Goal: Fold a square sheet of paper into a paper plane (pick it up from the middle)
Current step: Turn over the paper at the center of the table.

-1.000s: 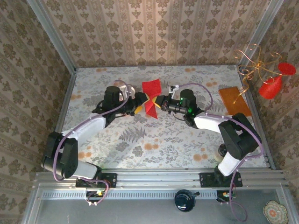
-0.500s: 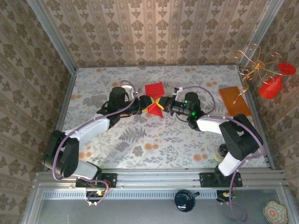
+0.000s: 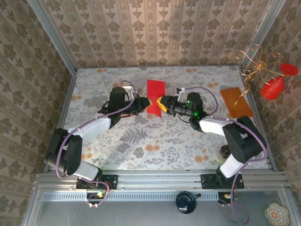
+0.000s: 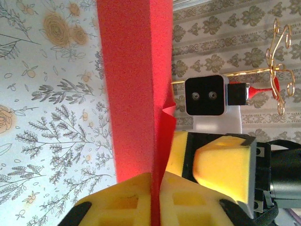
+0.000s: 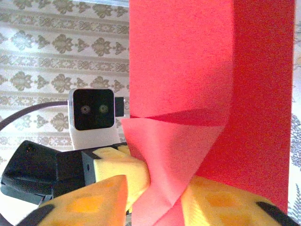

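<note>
**Task object.** The sheet of paper (image 3: 155, 89) is bright red and partly folded: a long band with a straight crease along its length, plus a triangular flap folded over at the near end. It is held off the counter (image 3: 141, 141) at the middle of the work area, between the two hands. Its far end points toward the rear wall. In the top view the flap end lies between the fingertips of both hands.

**Left hand.** The left hand (image 3: 145, 104) reaches in from the left. In the left wrist view its two yellow fingers (image 4: 117, 205) are pressed together on the near edge of the sheet, with the red paper running straight up from the seam between them. State: clamped on the sheet.

**Right hand.** The right hand (image 3: 162, 103) reaches in from the right, directly opposite the left hand and just beside it. In the right wrist view its fingers (image 5: 221, 205) stand partly apart. The folded flap sits in the gap between them. State: narrow opening, not pressed flat on the paper.

**Other items.** An orange-brown rectangular board (image 3: 236, 101) lies flat near the right edge of the counter, well apart from the sheet. A gold wire stand (image 3: 256, 66) carrying red ornaments is at the right rear corner.
</note>
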